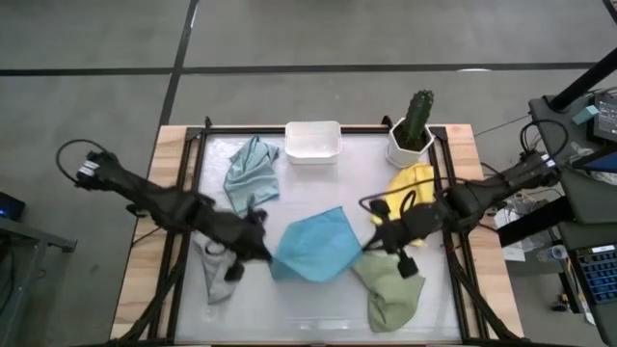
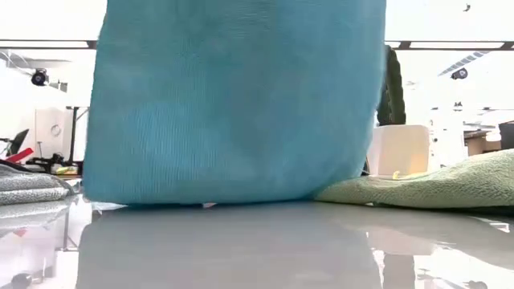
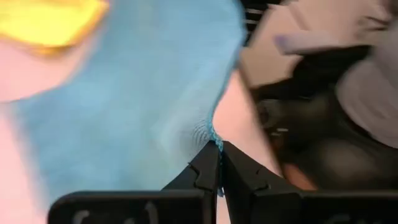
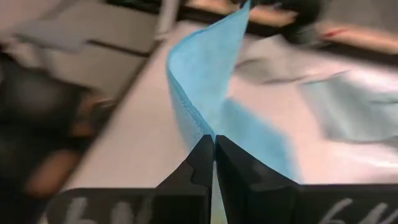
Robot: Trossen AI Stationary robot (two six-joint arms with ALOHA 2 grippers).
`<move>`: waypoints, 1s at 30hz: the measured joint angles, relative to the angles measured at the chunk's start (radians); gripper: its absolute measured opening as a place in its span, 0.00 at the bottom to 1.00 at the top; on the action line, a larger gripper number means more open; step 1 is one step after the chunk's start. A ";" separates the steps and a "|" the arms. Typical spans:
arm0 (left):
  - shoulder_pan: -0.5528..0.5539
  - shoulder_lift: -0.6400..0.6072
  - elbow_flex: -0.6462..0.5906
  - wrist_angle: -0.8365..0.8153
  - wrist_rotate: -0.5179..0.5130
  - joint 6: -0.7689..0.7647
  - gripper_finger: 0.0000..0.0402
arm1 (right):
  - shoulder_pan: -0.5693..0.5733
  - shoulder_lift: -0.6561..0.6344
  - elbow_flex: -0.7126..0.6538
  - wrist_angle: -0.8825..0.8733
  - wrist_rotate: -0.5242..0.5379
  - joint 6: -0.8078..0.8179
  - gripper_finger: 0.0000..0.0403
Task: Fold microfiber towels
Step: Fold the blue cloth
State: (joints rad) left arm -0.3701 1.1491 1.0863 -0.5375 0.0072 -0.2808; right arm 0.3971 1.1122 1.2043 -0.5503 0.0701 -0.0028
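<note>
While pinched at neighbouring corners, blue towel (image 1: 313, 246) lifted at mid-table, in front of tub (image 1: 312, 141); left gripper (image 1: 260, 247) clamped on its edge; right gripper (image 1: 376, 234) likewise clamped; green towel (image 1: 390, 284) right of it.

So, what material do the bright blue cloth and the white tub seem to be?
The bright blue cloth, pinched by the left gripper and the right gripper, looks like soft matte microfiber: fine ribbed weave, hanging limp. The white tub seems smooth rigid plastic with rounded corners, though glazed ceramic cannot be excluded.
</note>
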 joint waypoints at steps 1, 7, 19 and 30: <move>0.027 -0.034 0.004 -0.037 -0.011 0.019 0.00 | -0.015 0.000 0.012 0.000 0.046 -0.031 0.02; 0.261 -0.213 0.049 -0.187 -0.018 0.170 0.00 | -0.176 0.002 0.063 0.008 0.267 -0.239 0.02; 0.512 -0.289 0.207 -0.217 0.030 0.479 0.00 | -0.503 0.003 0.209 0.057 0.006 -0.313 0.02; 0.353 -0.272 0.081 -0.247 0.277 0.238 0.00 | -0.387 0.002 0.139 -0.132 -0.364 -0.100 0.02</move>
State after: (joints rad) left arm -0.0171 0.8771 1.1668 -0.7846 0.2846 -0.0431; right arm 0.0101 1.1137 1.3433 -0.6823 -0.2942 -0.1024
